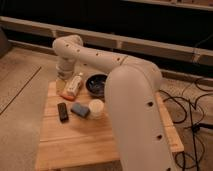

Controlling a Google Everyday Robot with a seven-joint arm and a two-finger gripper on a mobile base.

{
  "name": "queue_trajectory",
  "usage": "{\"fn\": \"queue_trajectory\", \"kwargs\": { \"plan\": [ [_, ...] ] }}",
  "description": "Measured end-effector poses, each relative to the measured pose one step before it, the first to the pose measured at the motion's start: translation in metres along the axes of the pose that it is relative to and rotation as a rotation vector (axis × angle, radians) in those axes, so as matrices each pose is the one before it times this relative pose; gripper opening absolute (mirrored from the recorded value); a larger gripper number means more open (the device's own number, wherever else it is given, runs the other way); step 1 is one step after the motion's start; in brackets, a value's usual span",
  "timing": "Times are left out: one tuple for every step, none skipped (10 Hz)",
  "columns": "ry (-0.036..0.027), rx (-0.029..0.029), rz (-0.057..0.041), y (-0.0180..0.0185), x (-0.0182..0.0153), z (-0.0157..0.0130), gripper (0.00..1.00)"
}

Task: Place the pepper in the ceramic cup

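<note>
- End effector (61, 83) well above the back-left corner of the wooden surface (100, 142); grip state impossible to tell.
- Slender red-orange pepper (68, 93) seemingly just beside it, against the whitish-tan bottle (75, 84); best pinched without nudging that bottle.
- Then rightward to the short cream-white ceramic cup (96, 107), releasing centred over its rim.

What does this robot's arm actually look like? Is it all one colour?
Yes: the arm is cream-white throughout, built of thick rounded tube segments with bulging joints and small dark round holes along the shell. Its gripper hangs over the wooden table's far-left corner, beside the bottle.
</note>
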Motion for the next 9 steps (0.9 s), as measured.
{"fn": "queue_trajectory", "kwargs": {
  "plan": [
    [-0.00243, 0.00174, -0.02194, -0.00366, -0.00341, 0.00043, 0.65],
    [0.00529, 0.00769, -0.04305, -0.01139, -0.00241, 0.00275, 0.65],
    [0.00167, 0.00122, -0.04151, -0.01168, -0.00152, 0.00474, 0.65],
    [0.00058, -0.00554, -0.03005, -0.00944, 0.00120, 0.00726, 0.65],
    [-0.00677, -0.01516, -0.03533, -0.01056, 0.00038, 0.00974, 0.65],
    [-0.00606, -0.04200, -0.04040, -0.00716, -0.00043, 0.01867, 0.65],
    [-0.00545, -0.02739, -0.02583, -0.00213, -0.00347, 0.01085, 0.65],
    [-0.00126, -0.04375, -0.04134, -0.00020, -0.00424, 0.01593, 0.65],
    [0.00421, -0.05461, -0.04404, 0.00241, -0.00572, 0.01782, 0.65]
  ]
}}
